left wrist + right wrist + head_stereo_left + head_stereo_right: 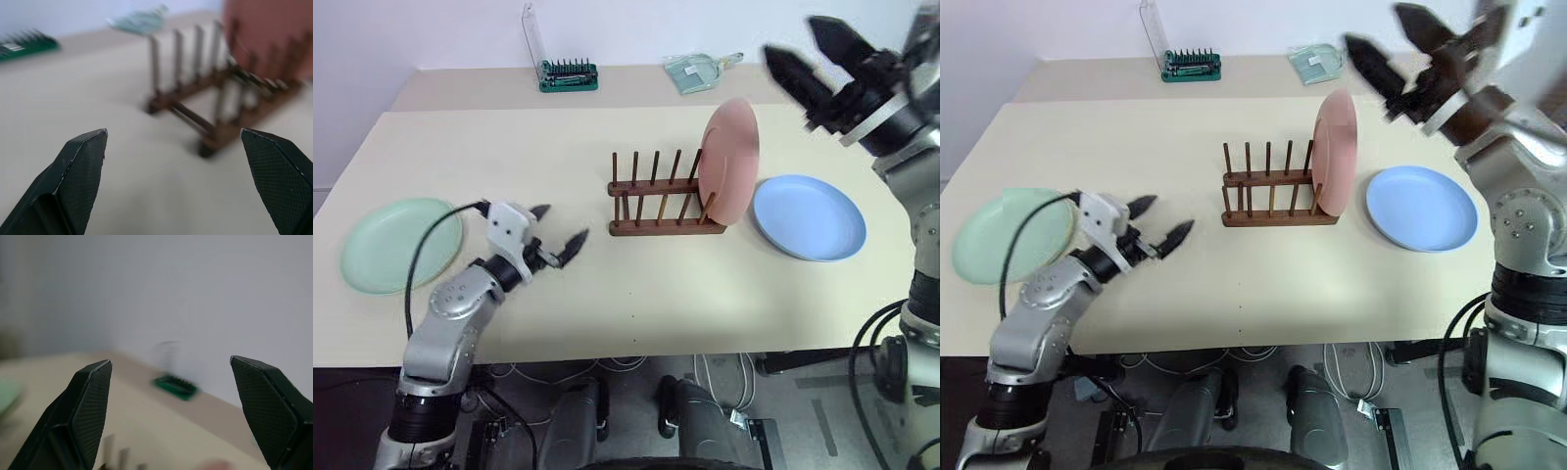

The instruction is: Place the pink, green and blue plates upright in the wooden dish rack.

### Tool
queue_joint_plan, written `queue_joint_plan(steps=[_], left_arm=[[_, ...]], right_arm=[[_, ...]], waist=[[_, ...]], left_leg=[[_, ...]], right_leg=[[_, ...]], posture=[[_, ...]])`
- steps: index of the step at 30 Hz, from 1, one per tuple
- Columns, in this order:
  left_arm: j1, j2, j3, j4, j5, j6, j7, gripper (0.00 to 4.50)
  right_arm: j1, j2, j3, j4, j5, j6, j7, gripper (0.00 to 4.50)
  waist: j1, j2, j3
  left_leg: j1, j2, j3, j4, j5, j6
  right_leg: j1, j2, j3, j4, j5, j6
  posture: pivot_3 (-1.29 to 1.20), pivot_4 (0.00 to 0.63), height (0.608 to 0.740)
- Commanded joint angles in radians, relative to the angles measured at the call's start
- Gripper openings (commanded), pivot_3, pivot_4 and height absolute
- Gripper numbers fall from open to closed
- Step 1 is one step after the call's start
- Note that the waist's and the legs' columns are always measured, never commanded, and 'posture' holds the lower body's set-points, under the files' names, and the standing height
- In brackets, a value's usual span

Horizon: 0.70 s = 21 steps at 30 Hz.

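The pink plate (729, 160) stands upright in the right end of the wooden dish rack (661, 202) at the table's middle. Just right of the rack, the blue plate (809, 216) lies flat. At the table's left edge lies the green plate (399, 244), also flat. My left gripper (558, 232) is open and empty, low over the table between the green plate and the rack, pointing toward the rack (215, 112). High above the pink and blue plates, my right gripper (806, 54) is open with nothing between its fingers.
A green screwdriver-bit holder (569, 74) with a clear lid stands at the table's back, with a see-through green dustpan to its right. A cable (426, 255) loops from my left wrist over the green plate's edge.
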Motion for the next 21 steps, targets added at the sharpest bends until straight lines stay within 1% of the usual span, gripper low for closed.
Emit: queue_joint_plan(steps=[1,3,4,6,9,12,14,16,21], left_arm=[[-0.046,0.006,0.118,-0.003,0.010,0.058,0.123,4.50],[-0.080,0.009,0.200,0.011,0.030,0.130,0.236,4.50],[-0.093,0.008,0.224,0.013,0.036,0.156,0.276,4.50],[-0.127,0.000,0.329,0.013,0.056,0.244,0.409,4.50],[-0.150,0.013,0.428,0.006,0.135,0.347,0.566,4.50],[-0.168,0.002,0.572,-0.001,0.186,0.436,0.708,4.50],[-0.163,-0.005,0.624,-0.012,0.203,0.479,0.751,4.50],[-0.150,-0.015,0.655,-0.019,0.196,0.535,0.753,4.50],[-0.154,-0.085,0.747,-0.031,0.167,0.654,0.767,4.50]], right_arm=[[0.020,-0.008,0.126,-0.066,-0.097,-0.051,0.141,3.92],[0.030,0.012,0.201,-0.067,-0.165,-0.078,0.179,3.92],[0.030,0.022,0.219,-0.060,-0.187,-0.087,0.187,3.92],[0.039,0.056,0.261,-0.045,-0.240,-0.117,0.199,3.92],[0.043,0.097,0.281,-0.021,-0.277,-0.134,0.219,3.92],[0.035,0.133,0.291,0.028,-0.313,-0.156,0.234,3.92],[0.036,0.150,0.294,0.047,-0.334,-0.167,0.247,3.92],[0.036,0.165,0.293,0.058,-0.348,-0.172,0.256,3.92],[0.038,0.193,0.284,0.063,-0.367,-0.171,0.270,3.92]], waist=[[0.002,0.000,0.000],[0.002,-0.001,0.000],[0.002,-0.001,0.000],[0.003,-0.002,0.001],[0.003,-0.003,0.001],[0.003,-0.006,0.001],[0.003,-0.007,0.001],[0.005,-0.008,0.001],[0.005,-0.009,0.000]], left_leg=[[0.001,0.000,0.000,0.000,0.000,0.000],[0.001,0.000,0.001,0.001,0.000,0.000],[0.001,0.000,0.001,0.001,0.000,0.000],[0.000,0.000,0.001,0.001,0.000,0.000],[0.000,0.000,0.002,0.001,0.000,0.000],[0.001,0.000,0.002,0.001,0.000,0.000],[0.001,0.000,0.002,0.001,0.000,0.000],[0.001,0.000,0.002,0.001,0.000,-0.001],[0.001,0.000,0.002,0.001,-0.001,-0.003]], right_leg=[[0.000,0.000,0.000,0.000,0.000,0.000],[0.001,0.000,0.000,0.000,0.000,-0.001],[0.001,0.000,0.000,0.000,0.000,-0.001],[0.000,-0.001,0.000,0.000,0.001,0.001],[0.000,0.000,0.000,0.000,0.002,0.002],[0.001,0.000,0.000,0.001,0.003,0.002],[0.001,0.000,0.000,0.001,0.003,0.002],[0.001,-0.001,0.000,0.001,0.003,0.002],[0.001,-0.001,0.000,0.000,0.005,-0.002]], posture=[[0.00,0.150,0.740],[0.00,0.150,0.740],[0.00,0.150,0.740],[0.00,0.150,0.740],[0.00,0.150,0.740],[0.00,0.150,0.740],[0.00,0.150,0.740],[0.00,0.150,0.740],[0.00,0.150,0.740]])
